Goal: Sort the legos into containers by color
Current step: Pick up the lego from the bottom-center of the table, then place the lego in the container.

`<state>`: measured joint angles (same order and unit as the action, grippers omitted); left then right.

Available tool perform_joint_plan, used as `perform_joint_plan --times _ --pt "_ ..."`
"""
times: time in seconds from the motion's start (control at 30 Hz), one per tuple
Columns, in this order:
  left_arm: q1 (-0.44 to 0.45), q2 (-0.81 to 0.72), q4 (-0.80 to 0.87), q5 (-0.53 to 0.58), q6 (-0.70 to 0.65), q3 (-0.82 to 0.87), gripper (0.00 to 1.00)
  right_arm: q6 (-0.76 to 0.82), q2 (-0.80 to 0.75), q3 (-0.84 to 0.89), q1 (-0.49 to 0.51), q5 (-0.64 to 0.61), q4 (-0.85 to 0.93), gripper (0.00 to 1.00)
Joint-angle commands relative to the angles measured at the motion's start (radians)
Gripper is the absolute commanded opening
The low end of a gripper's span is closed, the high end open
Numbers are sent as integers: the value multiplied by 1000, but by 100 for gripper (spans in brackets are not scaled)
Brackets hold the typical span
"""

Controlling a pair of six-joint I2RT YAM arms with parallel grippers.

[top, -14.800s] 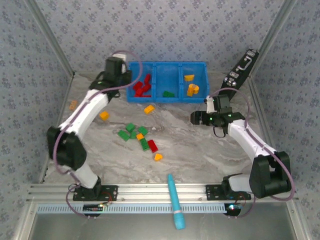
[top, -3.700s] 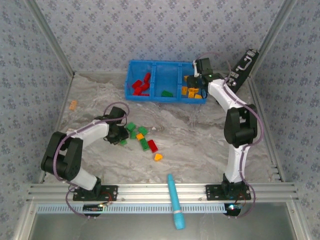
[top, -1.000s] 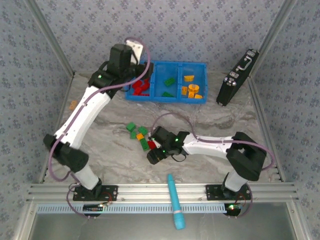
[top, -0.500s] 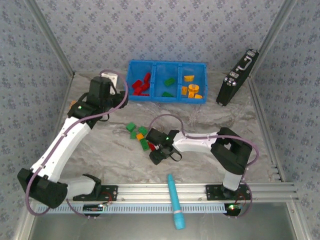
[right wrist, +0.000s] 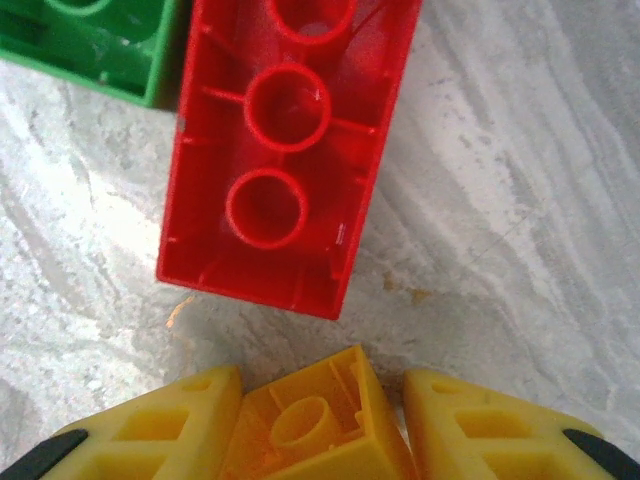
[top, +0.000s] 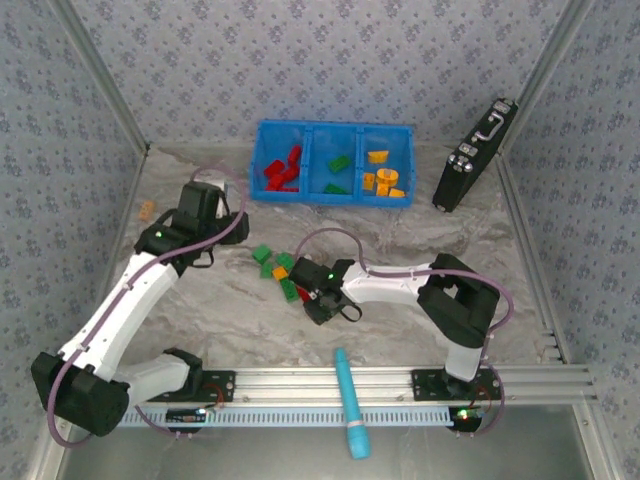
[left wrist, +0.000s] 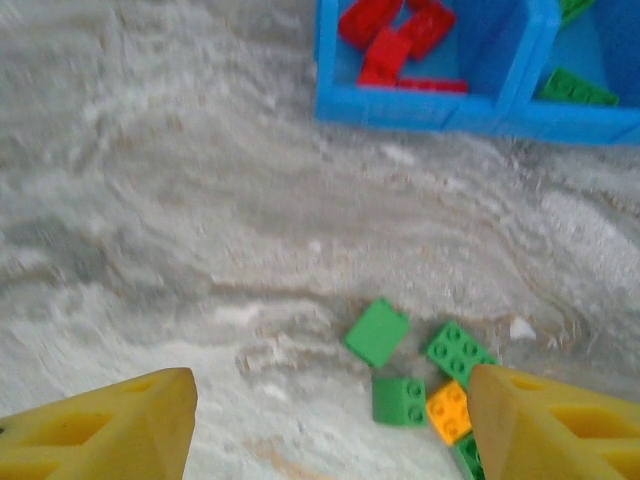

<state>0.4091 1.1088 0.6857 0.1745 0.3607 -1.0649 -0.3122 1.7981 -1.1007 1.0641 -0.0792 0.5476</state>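
The blue bin (top: 335,190) stands at the back with three containers: red legos (top: 283,170) on the left, green legos (top: 338,165) in the middle, yellow-orange legos (top: 382,178) on the right. Loose green legos (top: 264,255) and an orange one (top: 280,273) lie mid-table. My right gripper (top: 318,302) is down on the table, shut on a yellow-orange lego (right wrist: 315,425); an upturned red lego (right wrist: 290,150) and a green lego (right wrist: 90,40) lie just ahead of it. My left gripper (left wrist: 330,385) hovers open and empty left of the green legos (left wrist: 378,332).
A teal pen-like cylinder (top: 350,400) lies across the front rail. A black box-like device (top: 472,155) leans at the back right. A small tan scrap (top: 146,210) sits by the left wall. Bare marbled table stretches right of the pile.
The left arm has swung back from the bin and down toward the table's left side. The right jaws have closed onto the yellow-orange lego.
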Motion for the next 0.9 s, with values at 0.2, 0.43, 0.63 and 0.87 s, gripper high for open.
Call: perform_joint_plan --times 0.2,0.43,0.63,0.87 --pt "11 -59 0 -126 225 153 71 53 -168 15 -73 9 186 35" --pt "29 -61 -48 -174 293 239 71 151 -285 -65 -353 -33 159 36" --pt "34 -72 -63 -190 333 289 71 259 -157 -277 -560 -95 -1 37" --pt "83 -48 -97 -207 424 333 71 318 120 -553 -697 -116 -32 36"
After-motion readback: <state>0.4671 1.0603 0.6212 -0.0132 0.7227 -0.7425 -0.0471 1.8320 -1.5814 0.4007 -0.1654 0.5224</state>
